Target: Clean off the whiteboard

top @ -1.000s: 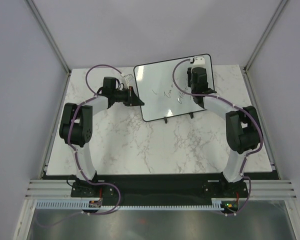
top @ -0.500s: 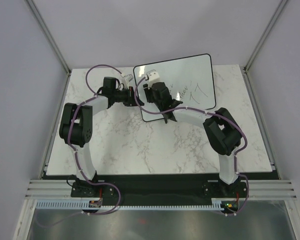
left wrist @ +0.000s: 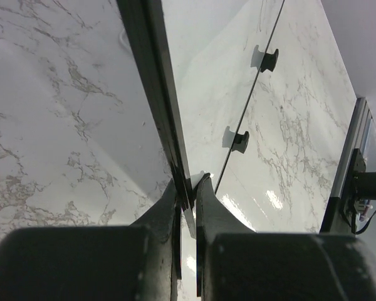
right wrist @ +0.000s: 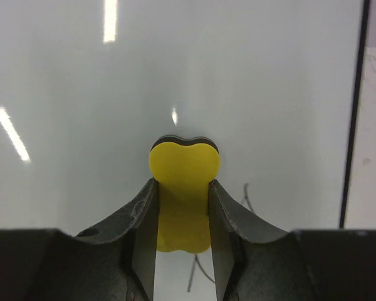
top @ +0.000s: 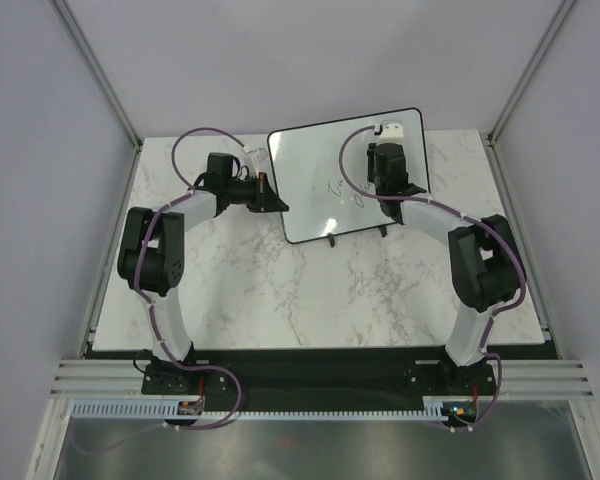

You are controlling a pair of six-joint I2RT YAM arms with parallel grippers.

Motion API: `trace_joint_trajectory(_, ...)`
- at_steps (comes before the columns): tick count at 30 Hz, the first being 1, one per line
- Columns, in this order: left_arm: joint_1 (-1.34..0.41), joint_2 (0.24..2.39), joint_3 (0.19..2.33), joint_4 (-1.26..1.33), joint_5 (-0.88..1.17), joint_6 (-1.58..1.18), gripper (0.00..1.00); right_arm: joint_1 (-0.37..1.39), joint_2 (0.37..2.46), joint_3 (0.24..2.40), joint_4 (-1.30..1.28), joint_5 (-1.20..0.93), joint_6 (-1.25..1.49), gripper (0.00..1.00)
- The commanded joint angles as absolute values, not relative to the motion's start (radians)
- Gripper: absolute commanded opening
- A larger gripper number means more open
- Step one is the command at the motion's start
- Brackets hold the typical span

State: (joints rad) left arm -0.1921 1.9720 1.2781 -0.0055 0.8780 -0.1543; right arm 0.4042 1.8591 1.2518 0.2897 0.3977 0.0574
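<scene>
The whiteboard stands tilted on two black feet at the back of the table. Faint dark marks remain near its middle. My left gripper is shut on the board's left edge and holds it. My right gripper is shut on a yellow eraser with a black pad, pressed flat against the board's white surface at its right part. A thin dark stroke shows just right of the eraser.
The marble table extends in front of the board. Grey walls and metal posts enclose the back and sides. The board's black feet rest on the table.
My right gripper swept with the eraser from the board's right to its left and back to the upper right. Only a little of the writing has gone; faint marks remain. The left arm has not moved.
</scene>
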Motion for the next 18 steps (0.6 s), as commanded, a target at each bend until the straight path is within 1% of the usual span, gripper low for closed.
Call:
trace_joint_trajectory(1,-0.198,1.94,1.304,0.014,0.741,0.034,0.02,0.391,1.85,1.218,0.219,0.442,0.058,0.0)
trace_joint_trajectory(4,-0.198,1.942,1.304,0.012,0.739,0.034,0.02,0.413,1.868,1.238,0.216,0.365,0.089,0.0)
trace_joint_trajectory(7,-0.198,1.942,1.304,0.008,0.738,0.035,0.02,0.5,1.905,1.259,0.238,0.361,0.071,0.0)
trace_joint_trajectory(11,-0.198,1.944,1.31,0.006,0.738,0.035,0.02,0.655,1.939,1.278,0.293,0.304,0.077,0.0)
trace_joint_trajectory(14,-0.198,1.948,1.318,-0.018,0.736,0.038,0.02,0.715,1.985,1.321,0.295,0.285,0.089,0.0)
trace_joint_trajectory(16,-0.198,1.945,1.318,-0.021,0.735,0.041,0.02,0.716,1.997,1.338,0.295,0.284,0.112,0.0)
trace_joint_trajectory(18,-0.198,1.944,1.316,-0.026,0.733,0.043,0.02,0.706,1.993,1.325,0.296,0.329,0.106,0.0)
